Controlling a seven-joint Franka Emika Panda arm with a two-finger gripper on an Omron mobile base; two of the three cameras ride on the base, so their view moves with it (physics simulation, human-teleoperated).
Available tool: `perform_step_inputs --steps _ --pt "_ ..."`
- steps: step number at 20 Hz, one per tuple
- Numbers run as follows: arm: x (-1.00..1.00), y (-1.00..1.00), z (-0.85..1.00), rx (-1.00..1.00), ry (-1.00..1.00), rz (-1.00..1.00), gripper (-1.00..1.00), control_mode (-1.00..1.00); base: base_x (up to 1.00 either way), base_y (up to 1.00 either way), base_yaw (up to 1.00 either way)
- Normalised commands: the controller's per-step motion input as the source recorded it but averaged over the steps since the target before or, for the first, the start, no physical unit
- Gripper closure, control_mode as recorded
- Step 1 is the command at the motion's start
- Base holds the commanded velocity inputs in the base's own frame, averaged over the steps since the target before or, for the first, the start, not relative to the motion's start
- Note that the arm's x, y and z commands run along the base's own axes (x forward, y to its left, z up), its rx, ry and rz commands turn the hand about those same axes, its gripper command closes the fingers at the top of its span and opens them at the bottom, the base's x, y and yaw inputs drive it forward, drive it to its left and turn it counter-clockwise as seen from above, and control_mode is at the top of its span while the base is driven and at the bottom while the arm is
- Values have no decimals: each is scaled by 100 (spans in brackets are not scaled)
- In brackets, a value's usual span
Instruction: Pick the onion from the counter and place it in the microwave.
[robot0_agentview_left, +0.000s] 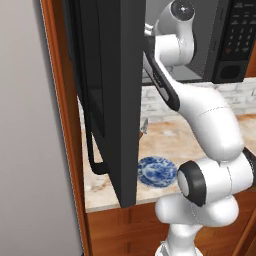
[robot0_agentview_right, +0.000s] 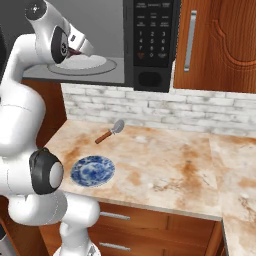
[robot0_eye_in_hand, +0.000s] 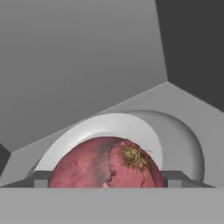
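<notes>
Beige marbled counter (robot0_agentview_right: 165, 165), open microwave (robot0_agentview_right: 150, 45), fingers (robot0_eye_in_hand: 105, 181) gripping onion (robot0_eye_in_hand: 105, 164) over turntable (robot0_eye_in_hand: 109, 127)

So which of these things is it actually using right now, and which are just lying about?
In use:
- onion, between the claw's fingers
- microwave, door open
- white turntable plate inside it

Lying about:
- blue patterned plate on the counter
- small wooden-handled tool near the brick wall

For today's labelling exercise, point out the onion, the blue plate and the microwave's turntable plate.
onion (robot0_eye_in_hand: 105, 164): hand view, middle of its red skin.
blue plate (robot0_agentview_right: 92, 171): right base view, patterned centre.
turntable plate (robot0_agentview_right: 100, 63): right base view, bare white right part.
</notes>
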Motion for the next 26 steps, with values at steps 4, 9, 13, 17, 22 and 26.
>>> perform_step_inputs --steps 4,9,13,17,22,26 --pt "76 14 -20 13 0 0 100 -100 0 0 0" --pt "45 37 -14 8 0 0 100 -100 0 0 0" --pt "40 28 -10 4 4 0 100 -100 0 0 0" --pt "30 2 -28 0 10 0 100 -100 0 0 0" --pt "38 0 -35 0 14 0 100 -100 0 0 0" --pt "29 0 -20 0 14 0 100 -100 0 0 0"
